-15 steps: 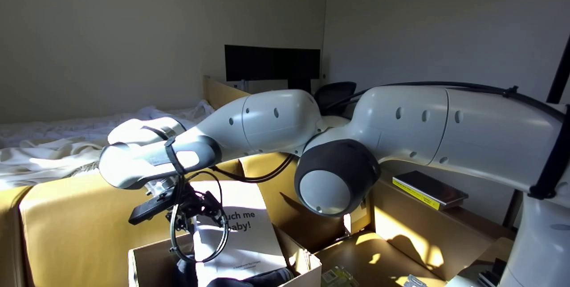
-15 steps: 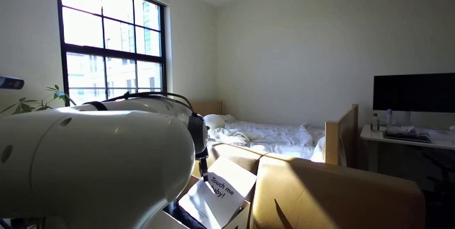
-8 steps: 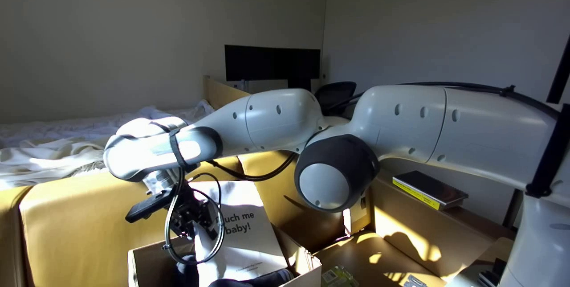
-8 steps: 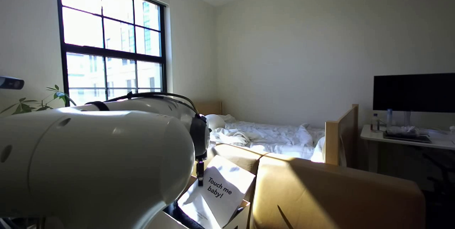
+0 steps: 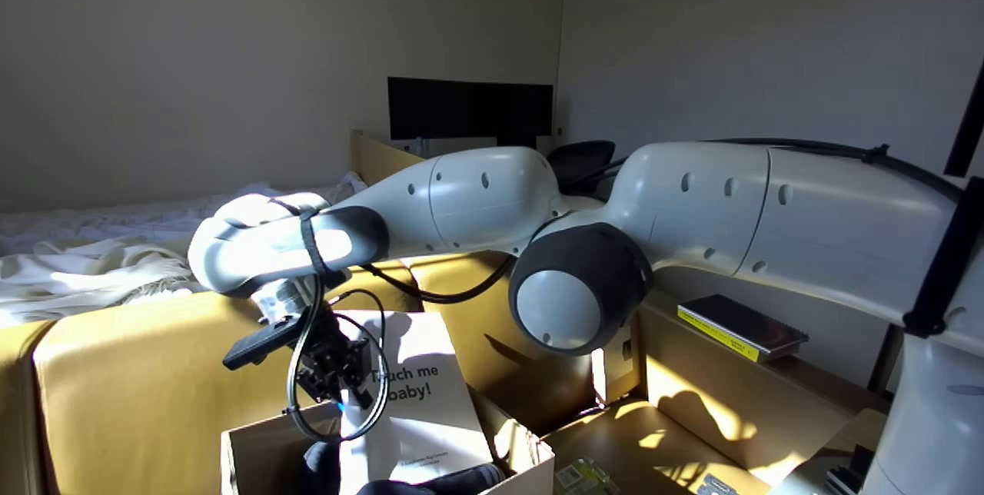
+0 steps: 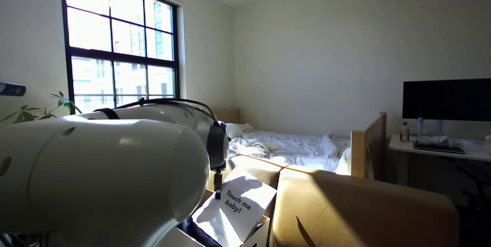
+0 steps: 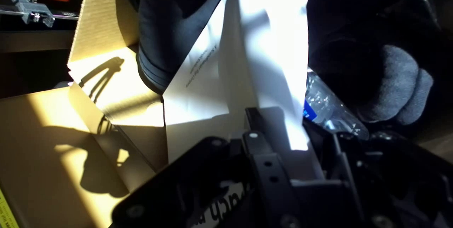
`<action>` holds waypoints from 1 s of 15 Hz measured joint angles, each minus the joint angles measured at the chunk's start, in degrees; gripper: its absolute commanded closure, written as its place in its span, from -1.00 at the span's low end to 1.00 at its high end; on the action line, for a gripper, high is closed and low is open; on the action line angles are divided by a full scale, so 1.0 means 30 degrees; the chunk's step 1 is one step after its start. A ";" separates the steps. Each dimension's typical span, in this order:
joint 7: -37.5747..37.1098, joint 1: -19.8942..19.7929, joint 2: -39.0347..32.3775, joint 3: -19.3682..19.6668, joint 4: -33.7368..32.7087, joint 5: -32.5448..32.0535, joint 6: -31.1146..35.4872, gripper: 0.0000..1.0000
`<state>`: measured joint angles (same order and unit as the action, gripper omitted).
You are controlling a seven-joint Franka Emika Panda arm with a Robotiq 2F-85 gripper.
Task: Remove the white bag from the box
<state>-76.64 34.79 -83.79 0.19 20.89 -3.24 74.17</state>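
Pincer: the black two-fingered gripper [image 7: 279, 117] points down over the wide brown cardboard box [image 5: 261, 445]. Its fingers [image 7: 254, 120] stand apart, with a narrow side of the rectangular white paper bag [image 5: 438, 422] between them; whether they pinch it cannot be told.
White bag: in the box, tilted, its lower part below the rim and its upper part rising above it. Black lettering reads "Touch me baby!" in an exterior view.
Beside the bag: dark, soft-looking items [image 7: 159, 44] lie on both sides of it in the box. A clear plastic piece with a blue label [image 7: 329, 107] shows at the bag's edge.
Arm: a white jointed robot arm [image 5: 492, 195]; looped cables [image 5: 290, 380] hang from its wrist, partly in front of the bag.
Sofa: a tan, leather-like sofa [image 5: 154, 372] behind the box.
Book: a black-covered book with a yellow side [image 5: 742, 326], on a tan ledge.
Bed: rumpled white bedsheets [image 6: 291, 147], beyond the sofa.
Screen: a wide black monitor [image 6: 447, 99], in both exterior views.
Window: a large black-framed window [image 6: 122, 58].
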 measured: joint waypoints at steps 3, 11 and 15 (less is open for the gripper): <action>0.0000 -0.0080 0.0223 -0.0101 -0.0189 0.0108 -0.0005 0.85; -0.1732 0.1416 0.3443 0.0510 -0.0391 -0.0257 -0.1431 0.84; -0.2523 0.2226 0.5479 0.1313 -0.0411 -0.1114 -0.3224 0.85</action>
<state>-84.21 41.47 -67.35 4.13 19.66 -6.59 64.50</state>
